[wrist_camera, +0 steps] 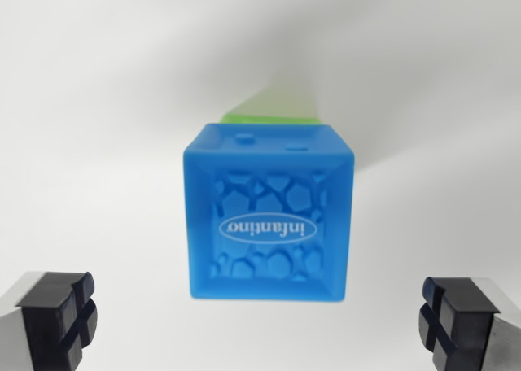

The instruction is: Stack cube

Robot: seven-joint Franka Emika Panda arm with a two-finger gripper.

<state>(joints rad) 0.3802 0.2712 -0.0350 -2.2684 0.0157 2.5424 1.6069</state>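
Note:
A blue cube (271,212) fills the middle of the wrist view, its face showing a pebble relief and an oval "infantino" logo upside down. It rests on a green cube (273,111), of which only a strip shows beyond the blue one's far edge. My gripper (259,322) is open, with one black-padded finger (57,314) at the lower left corner and the other finger (456,318) at the lower right. Both fingers stand well clear of the blue cube, which lies between and beyond them. Nothing is held.
A plain white surface (98,143) surrounds the cubes on all sides. A soft shadow (399,143) falls to the wrist view's right of the stack.

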